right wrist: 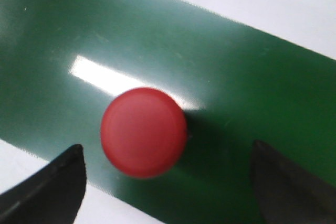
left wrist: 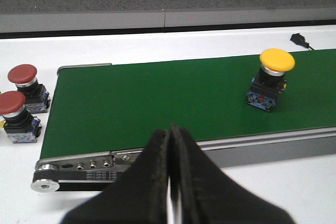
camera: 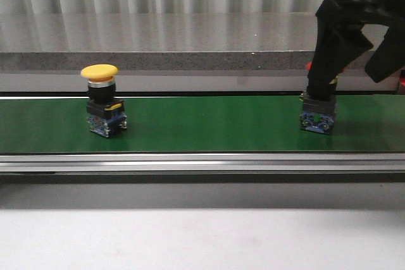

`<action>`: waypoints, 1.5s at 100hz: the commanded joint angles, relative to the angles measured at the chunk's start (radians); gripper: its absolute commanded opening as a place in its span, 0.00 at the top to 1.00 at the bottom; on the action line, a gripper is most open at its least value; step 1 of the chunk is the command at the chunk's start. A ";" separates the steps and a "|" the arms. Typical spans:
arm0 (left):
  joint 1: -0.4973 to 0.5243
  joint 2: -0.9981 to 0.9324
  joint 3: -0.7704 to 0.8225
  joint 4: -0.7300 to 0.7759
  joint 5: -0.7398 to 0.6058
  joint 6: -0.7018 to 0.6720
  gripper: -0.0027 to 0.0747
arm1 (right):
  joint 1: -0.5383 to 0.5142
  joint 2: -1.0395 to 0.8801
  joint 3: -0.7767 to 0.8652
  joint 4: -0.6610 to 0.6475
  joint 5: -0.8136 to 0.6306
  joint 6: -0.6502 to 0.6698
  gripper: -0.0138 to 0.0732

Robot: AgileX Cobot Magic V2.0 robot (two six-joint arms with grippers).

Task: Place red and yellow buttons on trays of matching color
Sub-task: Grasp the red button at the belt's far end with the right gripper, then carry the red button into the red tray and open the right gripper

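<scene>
The left gripper (left wrist: 169,182) sits nearest, its jaws pressed together on nothing, at the near edge of the green belt (left wrist: 157,103). Beyond it and to one side the yellow button (left wrist: 270,80) stands upright on the belt; two red buttons (left wrist: 23,87) rest off the belt's end. The right gripper (right wrist: 167,177) hangs spread wide over a red button (right wrist: 143,131) on the belt, fingers either side, not touching.

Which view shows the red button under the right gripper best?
The right wrist view: the red button sits unobstructed between the open right gripper. The front view shows mostly its base, cap hidden by the arm. The left wrist view misses it.
</scene>
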 commanded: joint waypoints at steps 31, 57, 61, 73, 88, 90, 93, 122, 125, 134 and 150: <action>-0.009 0.007 -0.028 -0.003 -0.076 0.003 0.99 | -0.013 0.042 -0.122 0.013 0.027 -0.011 0.62; -0.009 0.007 -0.028 -0.003 -0.076 0.003 0.99 | -0.161 0.042 -0.265 0.000 0.094 -0.011 0.64; -0.009 0.007 -0.028 -0.003 -0.076 0.003 0.99 | -0.198 0.044 -0.288 -0.003 0.088 -0.011 0.64; -0.009 0.007 -0.028 -0.003 -0.076 0.003 0.99 | -0.346 0.065 -0.372 -0.002 0.064 -0.011 0.64; -0.009 0.007 -0.028 -0.003 -0.076 0.003 0.99 | -0.495 0.162 -0.508 0.004 0.055 -0.001 0.64; -0.009 0.007 -0.028 -0.003 -0.076 0.003 0.99 | -0.511 0.180 -0.528 0.009 0.055 -0.001 0.64; -0.009 0.007 -0.028 -0.003 -0.076 0.003 0.99 | -0.531 0.206 -0.555 0.011 0.055 -0.001 0.64; -0.009 0.007 -0.028 -0.003 -0.076 0.003 0.99 | -0.641 0.471 -0.786 0.012 0.066 0.006 0.64; -0.009 0.007 -0.028 -0.003 -0.076 0.003 0.99 | -0.643 0.491 -0.803 0.012 0.066 0.006 0.64; -0.009 0.007 -0.028 -0.003 -0.076 0.003 0.99 | -0.647 0.543 -0.833 0.012 0.071 0.007 0.64; -0.009 0.007 -0.028 -0.003 -0.076 0.003 0.99 | -0.647 0.601 -0.840 0.020 0.049 0.007 0.64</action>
